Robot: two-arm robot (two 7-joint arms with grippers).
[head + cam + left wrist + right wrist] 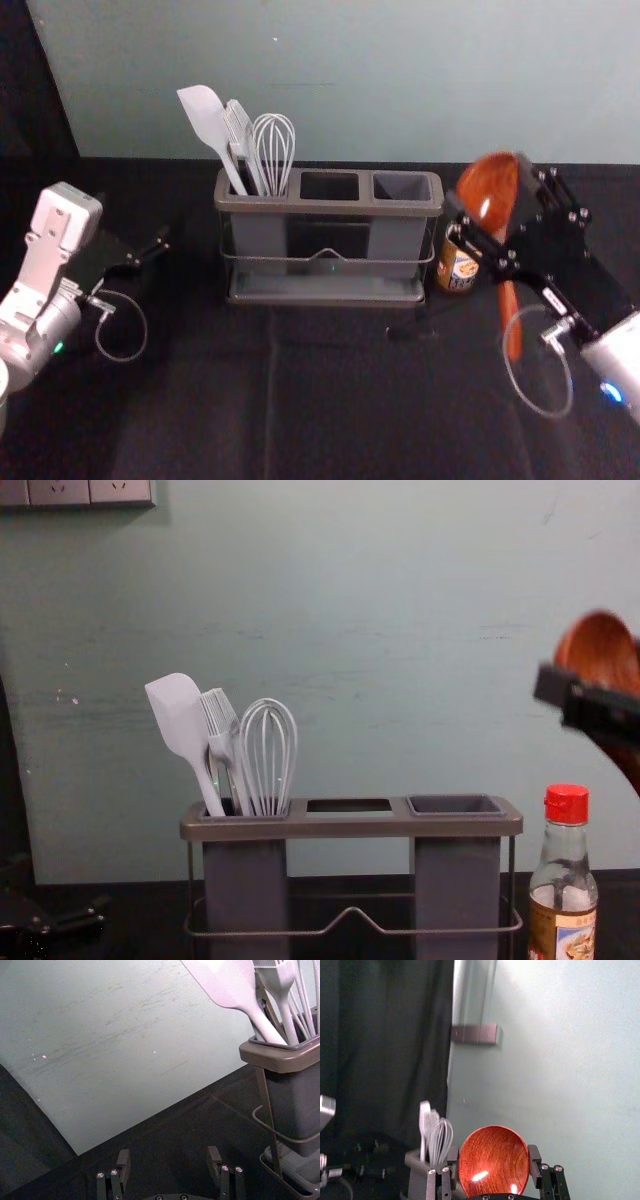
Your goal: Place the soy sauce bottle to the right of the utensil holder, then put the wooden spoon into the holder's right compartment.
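Utensil holder (328,206) by the bench (190,400)'s back edge (left gripper (169,1154) idle leftward, fingers spread). Right gripper (494,1155), toward the right edge, pinches the wooden spoon (510,320); soy sauce bottle (563,920)'s placed right of the holder, so imo spoon over right compartment (402,187), handle down, next.

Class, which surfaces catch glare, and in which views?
Head view: a bright glint on the bowl of the reddish-brown wooden spoon; right wrist view: two glints on that bowl; left wrist view: the pale, broad-bladed spatula looks nearly washed out.
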